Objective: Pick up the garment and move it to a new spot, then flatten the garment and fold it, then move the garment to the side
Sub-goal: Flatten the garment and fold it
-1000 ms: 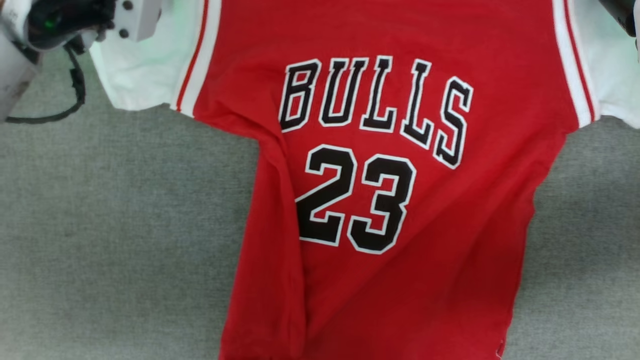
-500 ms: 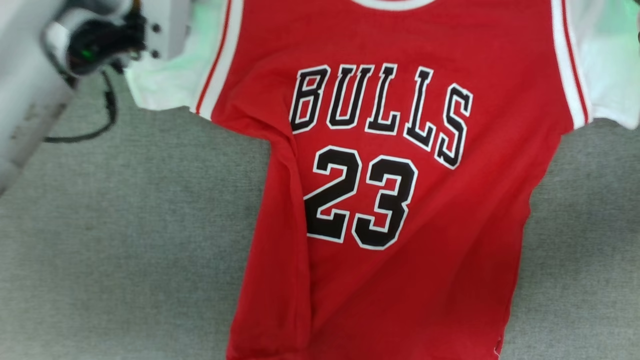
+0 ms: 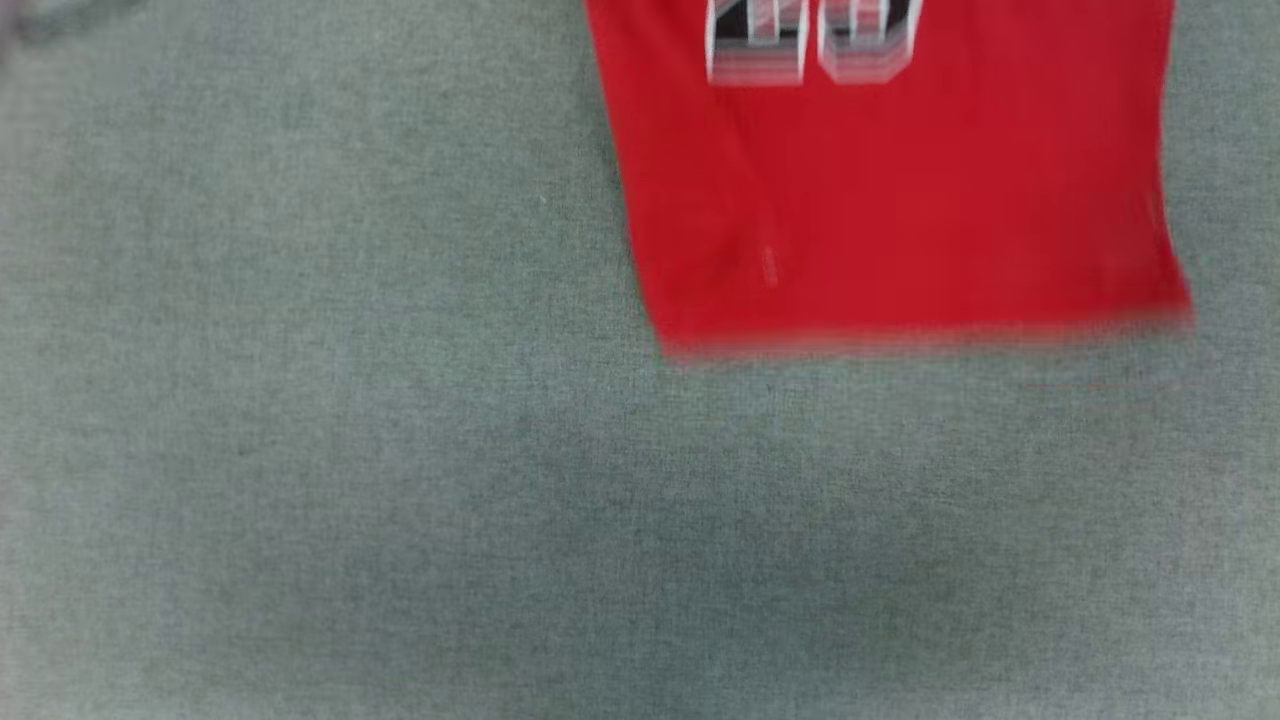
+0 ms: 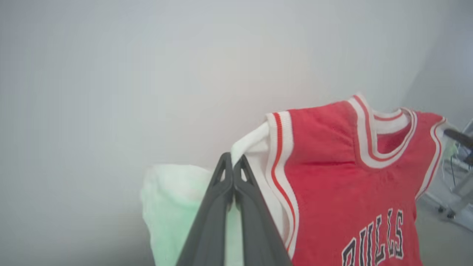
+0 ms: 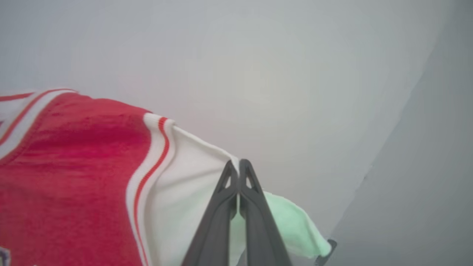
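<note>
The garment [image 3: 900, 200] is a red jersey with a black, white-outlined number; its lower part and straight hem show blurred at the top right of the head view. In the left wrist view the garment [image 4: 332, 184] hangs upright, showing its striped collar and black lettering. My left gripper [image 4: 232, 162] is shut on the white cloth at one shoulder edge. In the right wrist view my right gripper [image 5: 236, 166] is shut on the white cloth at the other shoulder of the garment [image 5: 74, 177]. The white cloth is stretched taut between the striped trim and each gripper.
A grey fabric surface [image 3: 300, 450] spreads below the hem, with a soft shadow at lower centre. A plain pale wall [image 4: 147, 74] stands behind the jersey. A wheeled metal stand [image 4: 454, 207] shows at the far right of the left wrist view.
The head picture has shifted and blurred: it showed the jersey's lettering and number with the left arm at upper left, and now shows the lower part and hem. My right gripper has shut.
</note>
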